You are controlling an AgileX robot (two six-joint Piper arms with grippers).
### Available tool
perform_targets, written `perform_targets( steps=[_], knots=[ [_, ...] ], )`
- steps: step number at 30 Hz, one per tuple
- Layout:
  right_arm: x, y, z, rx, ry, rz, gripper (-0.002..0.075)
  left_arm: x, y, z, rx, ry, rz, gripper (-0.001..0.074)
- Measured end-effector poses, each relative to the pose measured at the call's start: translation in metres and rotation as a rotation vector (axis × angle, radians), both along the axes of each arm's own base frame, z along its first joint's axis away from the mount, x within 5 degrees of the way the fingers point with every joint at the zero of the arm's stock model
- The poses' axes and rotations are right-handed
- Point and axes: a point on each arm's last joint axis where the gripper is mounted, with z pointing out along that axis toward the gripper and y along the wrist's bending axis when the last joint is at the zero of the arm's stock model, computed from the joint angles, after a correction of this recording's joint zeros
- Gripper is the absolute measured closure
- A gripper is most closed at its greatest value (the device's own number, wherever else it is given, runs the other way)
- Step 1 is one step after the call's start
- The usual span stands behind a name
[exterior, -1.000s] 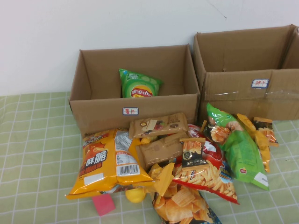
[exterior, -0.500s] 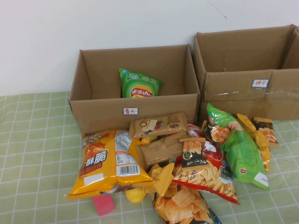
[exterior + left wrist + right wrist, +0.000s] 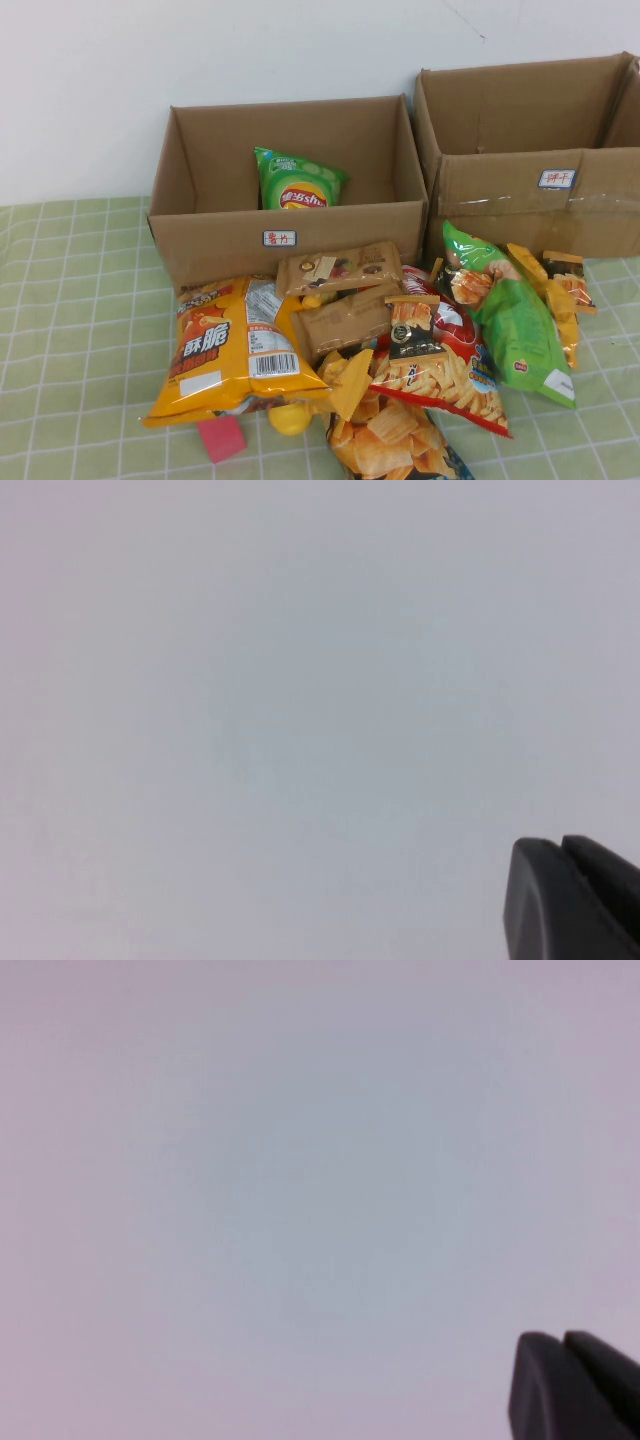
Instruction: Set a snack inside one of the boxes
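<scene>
Neither arm shows up in the high view at all. Each wrist view is just blank pale wall with a dark bit of gripper poking into one corner: left gripper (image 3: 575, 900), right gripper (image 3: 572, 1385). From that sliver I honestly can't tell how either one is set, and nothing is in front of either of them, so both sit well away from the snack pile and the boxes.

The snacks are heaped on the green checked cloth (image 3: 70, 300), right in front of the two boxes. The left box (image 3: 290, 232) already has a green chip bag (image 3: 296, 180) standing inside; the right box (image 3: 530, 200) looks empty from here, though its floor is hidden behind the front wall.

Handling-wise, I'd guess these are all light, puffy, crinkly bags that are slick and crush easily. The big yellow bag (image 3: 232, 345) lies on top of the pile with nothing over it, so pinching its sealed edge seems the safest grab. The brown wafer packs (image 3: 340, 268) look flatter and stiffer.

Hard to make out: the handwritten labels are too small to read, the bag at the near edge is cut off, and several packs are half buried under others
</scene>
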Motion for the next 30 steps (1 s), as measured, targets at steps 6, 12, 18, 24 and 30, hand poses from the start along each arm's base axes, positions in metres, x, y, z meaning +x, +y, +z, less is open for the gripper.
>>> perform_targets(
  steps=[6, 12, 18, 24, 30],
  knots=[
    [0.0, -0.006, 0.007, 0.062, 0.026, -0.034, 0.0728, -0.006, 0.005, 0.01, -0.077, -0.108, 0.007, 0.0737],
    [-0.013, -0.01, 0.052, -0.031, 0.044, -0.154, 0.0728, -0.014, 0.0, 0.054, -0.013, 0.078, -0.024, 0.0737],
    [-0.015, -0.006, 0.084, -0.23, 0.199, -0.203, 0.0728, -0.01, -0.005, 0.102, 0.126, 0.306, -0.021, 0.0737],
    [0.021, -0.001, 0.078, -0.311, 0.554, -0.123, 0.0727, 0.03, -0.011, 0.095, 0.182, 0.731, -0.073, 0.0737],
    [0.054, 0.006, 0.044, -0.273, 0.964, 0.021, 0.0727, 0.068, -0.022, 0.061, -0.031, 1.136, -0.216, 0.0737]
  ],
)
